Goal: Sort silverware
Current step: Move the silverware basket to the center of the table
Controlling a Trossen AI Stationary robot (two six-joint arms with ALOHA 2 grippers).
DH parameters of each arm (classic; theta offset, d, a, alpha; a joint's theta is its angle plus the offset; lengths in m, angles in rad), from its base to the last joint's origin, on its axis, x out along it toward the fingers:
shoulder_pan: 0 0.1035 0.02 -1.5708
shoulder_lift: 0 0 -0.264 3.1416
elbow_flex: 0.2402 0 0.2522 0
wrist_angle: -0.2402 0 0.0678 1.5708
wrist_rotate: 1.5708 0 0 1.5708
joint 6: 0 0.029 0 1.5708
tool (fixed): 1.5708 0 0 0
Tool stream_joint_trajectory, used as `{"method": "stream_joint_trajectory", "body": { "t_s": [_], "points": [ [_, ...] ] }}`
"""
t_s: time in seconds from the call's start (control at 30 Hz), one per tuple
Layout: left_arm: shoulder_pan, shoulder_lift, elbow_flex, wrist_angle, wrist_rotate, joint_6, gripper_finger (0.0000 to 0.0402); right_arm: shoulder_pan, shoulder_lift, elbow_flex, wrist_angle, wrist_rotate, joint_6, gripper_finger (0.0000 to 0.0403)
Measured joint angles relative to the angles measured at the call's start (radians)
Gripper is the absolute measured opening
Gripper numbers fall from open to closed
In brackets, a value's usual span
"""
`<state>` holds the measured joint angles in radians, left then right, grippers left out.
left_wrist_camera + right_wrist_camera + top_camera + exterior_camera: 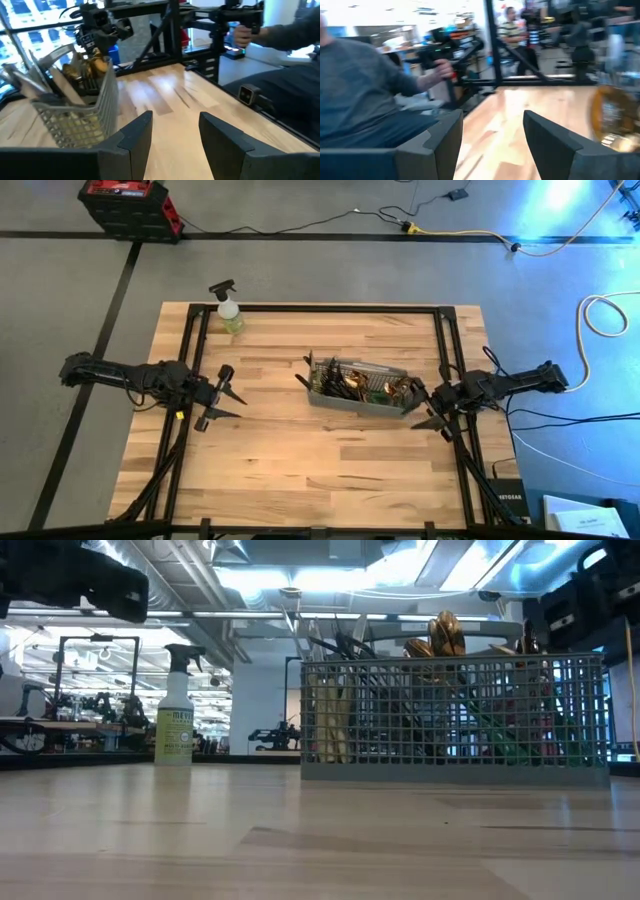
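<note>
The silverware [352, 381] stands bunched upright in a grey mesh caddy [360, 402] right of the table's middle. Gold pieces [445, 635] and dark handles stick out above the rim, and green pieces show through the mesh. My left gripper [236, 404] is open, left of the caddy with bare table between them; its wrist view shows the caddy [75, 117] ahead. My right gripper [428, 420] is open just off the caddy's right end, touching nothing, with gold pieces [612, 117] at the edge of its wrist view.
A spray bottle [228, 311] stands near the table's far left corner. Black frame rails [300, 308] run along the table's far, left and right edges. A person [365, 85] holding a handle shows beyond the table. Bare wood lies near the near edge.
</note>
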<state>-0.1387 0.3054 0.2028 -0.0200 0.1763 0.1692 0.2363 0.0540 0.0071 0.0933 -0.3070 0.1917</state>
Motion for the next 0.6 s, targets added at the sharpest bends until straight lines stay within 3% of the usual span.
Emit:
{"method": "stream_joint_trajectory", "body": {
  "t_s": [0.43,0.6],
  "points": [
    [0.0,0.0,0.0,-0.032,0.031,-0.009,0.0149,0.0,0.043,0.0,0.073,-0.241,0.123,0.0193],
    [0.0,0.0,0.0,-0.032,0.031,-0.03,0.0149,0.0,0.043,0.0,0.083,-0.314,0.263,0.0193]
  ]
}}
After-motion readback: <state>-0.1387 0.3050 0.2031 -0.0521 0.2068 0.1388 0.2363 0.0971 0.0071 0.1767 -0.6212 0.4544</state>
